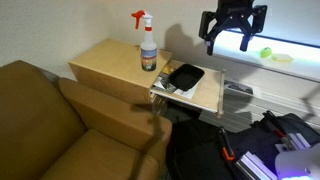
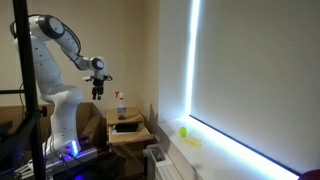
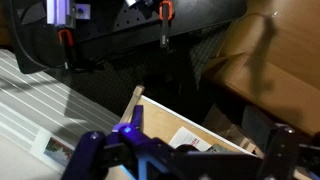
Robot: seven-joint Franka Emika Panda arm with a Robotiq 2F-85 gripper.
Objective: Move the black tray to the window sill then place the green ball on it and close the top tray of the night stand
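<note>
The black tray (image 1: 185, 76) rests on the open top drawer (image 1: 205, 98) of the wooden night stand (image 1: 105, 62); it also shows in an exterior view (image 2: 126, 126). The green ball (image 1: 267, 52) lies on the window sill (image 1: 295, 62), and shows there in an exterior view too (image 2: 183, 131). My gripper (image 1: 228, 42) hangs open and empty well above the tray, between tray and sill; it is high over the stand in an exterior view (image 2: 97, 92). In the wrist view my gripper (image 3: 185, 165) frames the drawer's wooden edge (image 3: 170, 110); the tray is not clear there.
A spray bottle (image 1: 147, 45) with a red trigger stands on the night stand next to the tray. A brown sofa (image 1: 50, 120) sits beside the stand. Black equipment and clamps (image 1: 270, 145) sit on the raised table that carries my base. A blind (image 2: 250, 70) covers the window.
</note>
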